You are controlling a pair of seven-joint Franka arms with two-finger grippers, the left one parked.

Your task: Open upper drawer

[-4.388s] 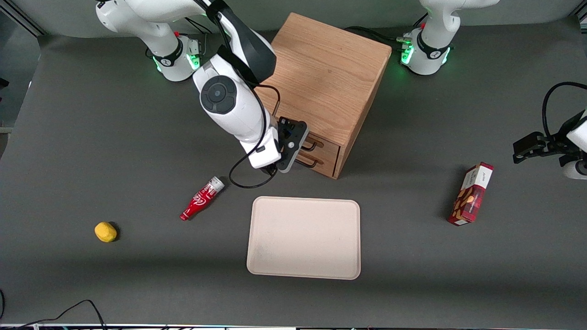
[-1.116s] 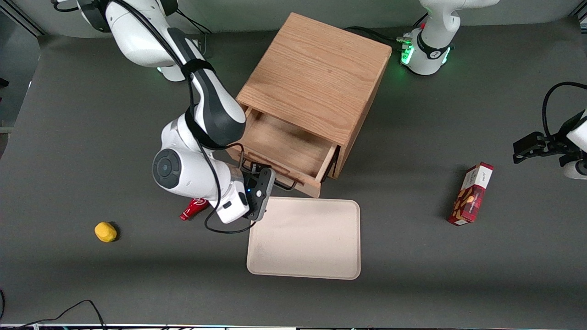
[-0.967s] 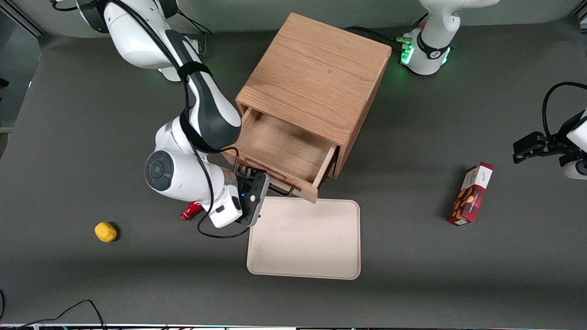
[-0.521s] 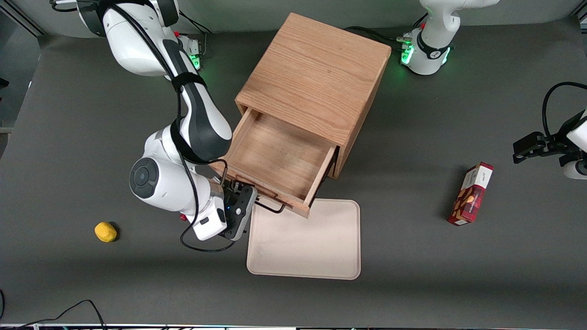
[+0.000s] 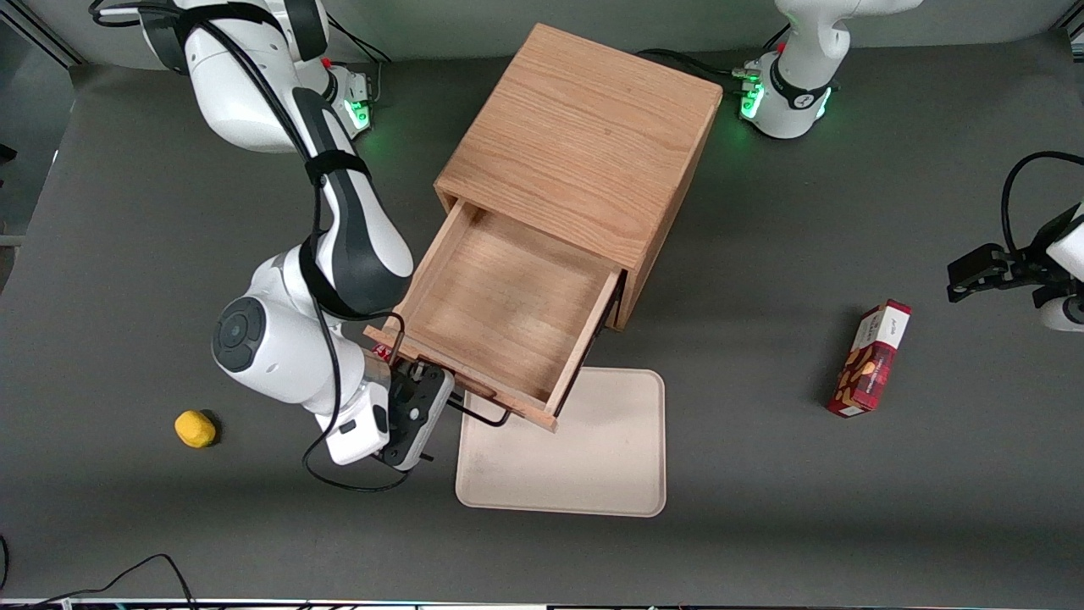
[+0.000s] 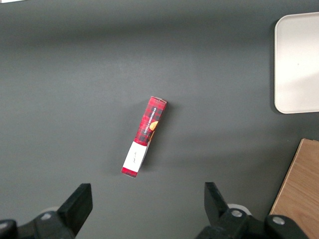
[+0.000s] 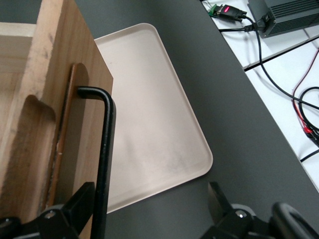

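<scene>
Front view, your sweep: yellow lump [image 5: 195, 429] lay on tabletop [image 5: 127, 254] toward working arm's end. Your jaws hung spread, released, at black handle [image 5: 478, 413], gripping nothing. Next, upper drawer [image 5: 500, 313] stood pulled far out of cabinet [image 5: 584, 144], front edge overhanging beige tray [image 5: 593, 457]. Red box [image 5: 872, 360] lay toward parked arm's end.

The upper drawer [image 5: 500, 318] stands pulled well out of the cabinet [image 5: 584, 140], its front overhanging the beige tray [image 5: 584, 457]. The gripper [image 5: 423, 398] sits at the drawer's black handle [image 5: 478, 413], seemingly touching it.
</scene>
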